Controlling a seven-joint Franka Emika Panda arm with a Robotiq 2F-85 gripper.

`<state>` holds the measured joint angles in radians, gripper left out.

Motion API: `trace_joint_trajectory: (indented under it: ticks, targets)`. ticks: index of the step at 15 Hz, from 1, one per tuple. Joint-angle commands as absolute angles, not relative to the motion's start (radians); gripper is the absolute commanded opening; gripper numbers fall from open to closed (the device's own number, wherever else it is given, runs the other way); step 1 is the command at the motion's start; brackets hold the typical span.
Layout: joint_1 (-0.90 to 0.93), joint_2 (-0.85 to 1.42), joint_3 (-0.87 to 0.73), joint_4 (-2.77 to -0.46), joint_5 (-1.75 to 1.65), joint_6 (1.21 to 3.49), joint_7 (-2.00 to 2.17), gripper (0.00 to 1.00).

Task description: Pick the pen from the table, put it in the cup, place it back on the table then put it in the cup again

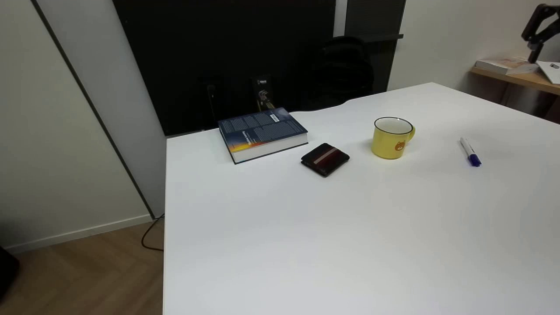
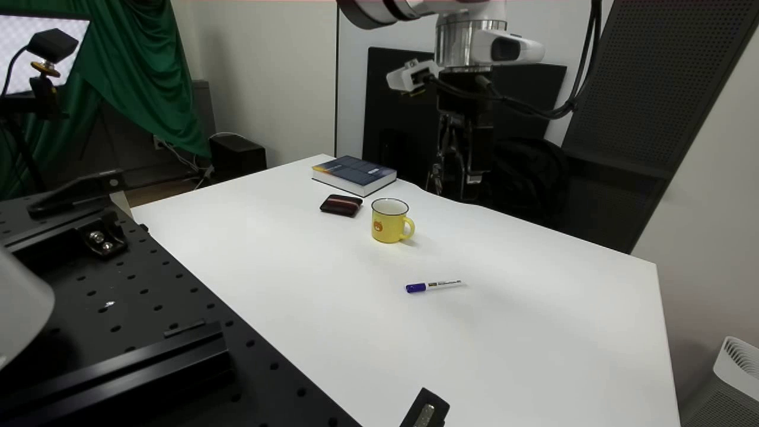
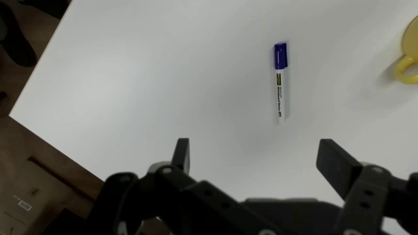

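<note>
While the end effector (image 3: 254, 156) hung above the bench (image 3: 130, 98), jaws wide apart, the pen (image 3: 280, 86) — a slim white barrel with a black-and-yellow label and dark lettering, capped in glossy blue-violet — lay flat on that surface, apart from the yellow cup (image 1: 388, 141).

Green curtain (image 2: 145, 77) — brown floor (image 1: 87, 275)

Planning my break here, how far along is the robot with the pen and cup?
Done: nothing I can confirm; the pen lies on the table, outside the cup, so this could be the start or between rounds.
Under way: maybe an approach; the open hand is above the table, holding nothing.
Left: at least picking up the pen and putting it in the cup.
</note>
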<state>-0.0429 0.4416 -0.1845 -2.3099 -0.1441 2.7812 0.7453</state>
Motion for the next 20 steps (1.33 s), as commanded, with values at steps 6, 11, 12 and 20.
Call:
trace_joint_trajectory:
  ticks: [6, 11, 12, 20]
  targets:
    - [-0.022, 0.645, -0.17, -2.219, 0.088, 2.919, 0.665, 1.0]
    - [-0.053, 0.723, -0.129, -2.179, 0.199, 2.941, 0.548, 1.0]
    - [-0.055, 0.737, -0.125, -2.166, 0.213, 2.93, 0.527, 1.0]
    - [-0.018, 0.75, -0.155, -2.169, 0.235, 2.925, 0.501, 1.0]
